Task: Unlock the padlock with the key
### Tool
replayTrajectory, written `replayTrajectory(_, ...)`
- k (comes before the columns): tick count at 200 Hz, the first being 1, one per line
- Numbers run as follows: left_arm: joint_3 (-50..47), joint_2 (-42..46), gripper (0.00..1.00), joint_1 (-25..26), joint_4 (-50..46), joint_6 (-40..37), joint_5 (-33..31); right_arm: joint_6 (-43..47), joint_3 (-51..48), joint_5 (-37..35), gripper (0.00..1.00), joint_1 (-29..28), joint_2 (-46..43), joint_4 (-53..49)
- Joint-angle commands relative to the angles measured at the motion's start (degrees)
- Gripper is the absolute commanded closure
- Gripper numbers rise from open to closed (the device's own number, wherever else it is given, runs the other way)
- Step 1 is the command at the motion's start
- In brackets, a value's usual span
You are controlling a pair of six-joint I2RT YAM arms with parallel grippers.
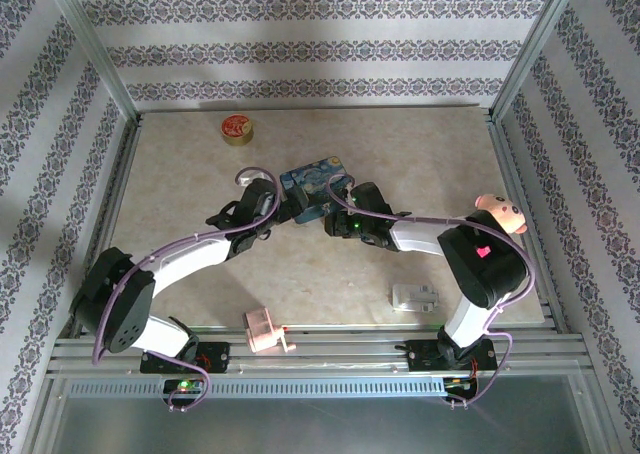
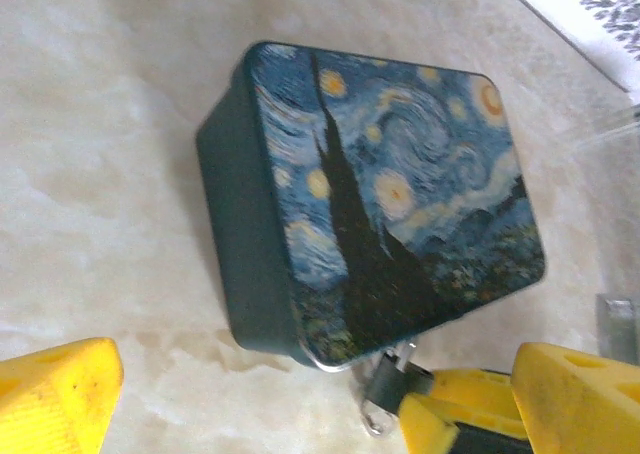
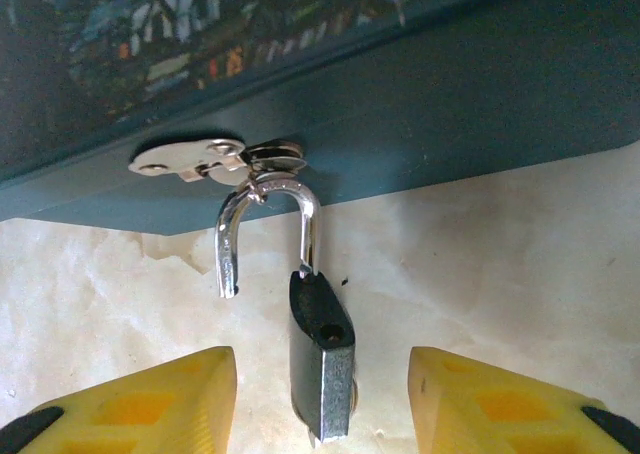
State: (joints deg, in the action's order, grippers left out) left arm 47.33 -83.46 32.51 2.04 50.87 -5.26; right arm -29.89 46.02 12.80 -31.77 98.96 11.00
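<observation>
The top camera looks down from above and behind me over the whole counter (image 1: 420,154). Both wrist cameras face the tin (image 2: 400,194) closely; the right is nearest, at its hasp (image 3: 190,157) side.

No words, brands or numbers can be read. The nearest thing to a sign is a small pink heart (image 1: 483,251) on the right arm's (image 1: 470,264) black joint. The round tin (image 1: 237,129) has a red lid with a mark on it, too small to make out.
</observation>
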Motion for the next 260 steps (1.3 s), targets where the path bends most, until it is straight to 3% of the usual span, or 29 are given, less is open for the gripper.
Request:
replayTrajectory(1,2.19,-2.14,0.01,-0.93,-4.19,-5.10,-2.31,-0.89,1.44,0.01,0.53,-0.57,1.03,1.45)
replayTrajectory(71,6.89,-10.14,0.01,-1.31,-5.75,-8.64,-5.20,-3.33,1.27,0.65,0.69,-0.40,2.82,3.96)
replayTrajectory(118,8.10,-13.54,0.01,-1.82,-6.49,-9.70,-4.41,-5.47,0.48,1.32,0.74,0.12,2.78,5.49)
replayTrajectory(195,8.14,-14.02,0.01,-2.11,-9.36,-9.50,-4.90,-11.23,-0.44,3.03,0.99,0.38,4.10,10.21)
replayTrajectory(260,6.17,-12.34,0.01,-2.72,-8.97,-8.42,-4.70,-16.08,-2.62,3.47,1.00,0.66,2.43,14.22)
